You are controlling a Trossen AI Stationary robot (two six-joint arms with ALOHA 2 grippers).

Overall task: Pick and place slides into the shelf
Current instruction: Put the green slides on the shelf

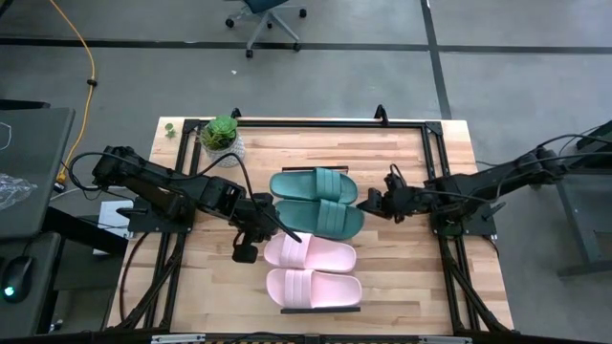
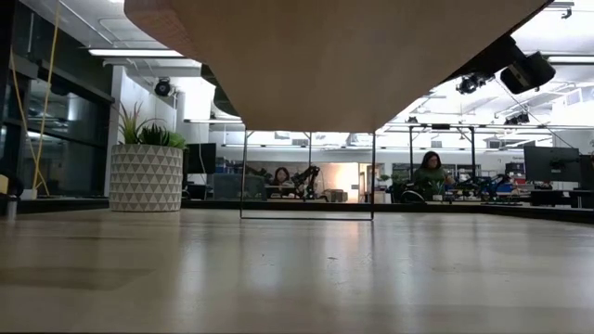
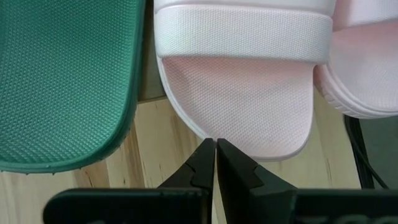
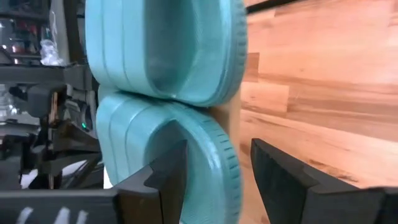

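Here, each line runs from the grippers outward.
Right gripper (image 1: pixel 366 202): it sits at the toe end of the lower teal slide, over the right half of the table (image 1: pixel 402 277).
Right fingers (image 4: pixel 163 177): in the right wrist view they stand apart, one on each side of a teal slide's edge; the frames do not settle whether either finger touches it.
Left gripper (image 1: pixel 287 232): it lies at the toe end of the upper pink slide, reaching in from the left.
Left fingers (image 3: pixel 202 167): in the left wrist view the two tips are pressed together, nothing between them, right at that slide's toe rim.
Teal slides, two: one (image 1: pixel 314 183) lies at the far end of the row, the other (image 1: pixel 325 216) just beside it; their sides touch in the right wrist view.
Pink slides, two: one (image 1: pixel 311 254) lies next to the lower teal slide, the other (image 1: pixel 314 288) just beyond it at the near end.
Slides in all: four, side by side in one row on the shelf.
Shelf (image 1: pixel 320 310): dark edges of it show below the last pink slide and beyond the far teal slide.
Potted plant (image 1: pixel 222 139): one, in a patterned white pot at the far left part of the table, well apart from the slides.
People: two, seated in the room beyond, seen in the low view.
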